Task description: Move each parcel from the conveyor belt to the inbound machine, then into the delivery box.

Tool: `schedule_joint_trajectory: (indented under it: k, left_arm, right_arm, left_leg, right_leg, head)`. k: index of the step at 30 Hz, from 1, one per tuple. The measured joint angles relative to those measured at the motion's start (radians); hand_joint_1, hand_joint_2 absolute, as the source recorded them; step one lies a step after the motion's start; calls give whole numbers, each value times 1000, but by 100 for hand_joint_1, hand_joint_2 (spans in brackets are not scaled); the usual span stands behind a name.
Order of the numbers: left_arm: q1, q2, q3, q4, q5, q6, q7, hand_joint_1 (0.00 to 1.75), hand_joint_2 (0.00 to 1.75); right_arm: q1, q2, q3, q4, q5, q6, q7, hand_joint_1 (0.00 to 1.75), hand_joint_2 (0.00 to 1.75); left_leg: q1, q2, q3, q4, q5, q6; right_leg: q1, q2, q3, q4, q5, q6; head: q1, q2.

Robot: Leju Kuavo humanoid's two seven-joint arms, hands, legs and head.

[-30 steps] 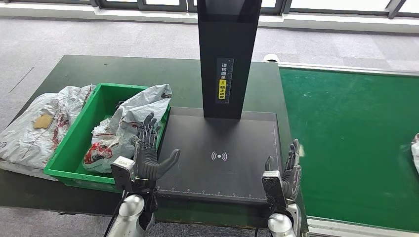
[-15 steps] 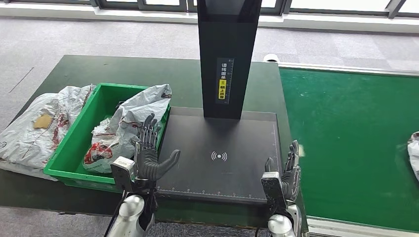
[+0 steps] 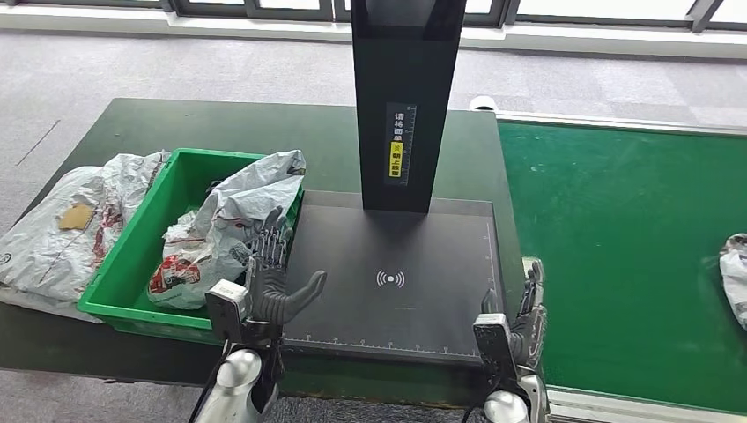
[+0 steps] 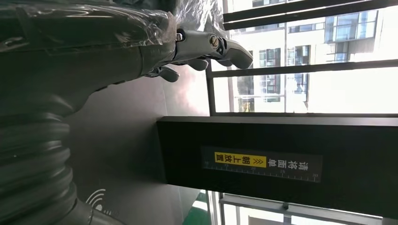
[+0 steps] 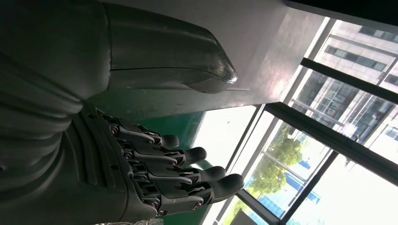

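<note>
The belt (image 3: 617,256) takes the whole right side, a flat green felt-like sheet in a pale metal frame, and it is there to bring work to the robot: one parcel (image 3: 733,275), a crumpled grey-white plastic bag, lies at its far right edge, well apart from both hands, so I judge this a wait for it to come within reach. Left of the belt a dark green table (image 3: 176,132) carries the rest. On it the machine (image 3: 396,273) is a matt black flat tray with a white scale along its near edge and a wireless mark in the middle, its bed bare, with a tall glossy black post (image 3: 407,97) rising at the back that bears a yellow-and-white label; parcels presumably go face up under that post to be read. Just beside the tray's left edge sits the box (image 3: 123,264), a rigid green plastic crate, placed close so a scanned bag needs only a short carry; a wrinkled white bag (image 3: 220,233) with red print already slumps in it, and another soft grey bag (image 3: 62,229) lies on the table beyond the crate. The left hand (image 3: 269,282) hovers at the tray's near left corner, dark fingers spread wide and upright, thumb out, holding nothing. The right hand (image 3: 521,313) hangs between tray and belt, fingers straight and apart, also empty.
</note>
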Motion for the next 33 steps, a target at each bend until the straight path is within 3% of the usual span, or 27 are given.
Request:
schedule_joint_trajectory:
  k: [23,33]
  left_arm:
    - [-4,0,-10,19,3,-1,1,0,175]
    - [-4,0,-10,19,11,-1,4,0,175]
  right_arm:
    - [13,17,-100,-6,74,-12,0,0,175]
    - [17,22,-112,-18,65,27,0,0,175]
  left_leg:
    - [0,0,0,0,0,0]
    - [0,0,0,0,0,0]
  right_leg:
    - [0,0,0,0,0,0]
    - [0,0,0,0,0,0]
  head:
    - [0,0]
    - [0,0]
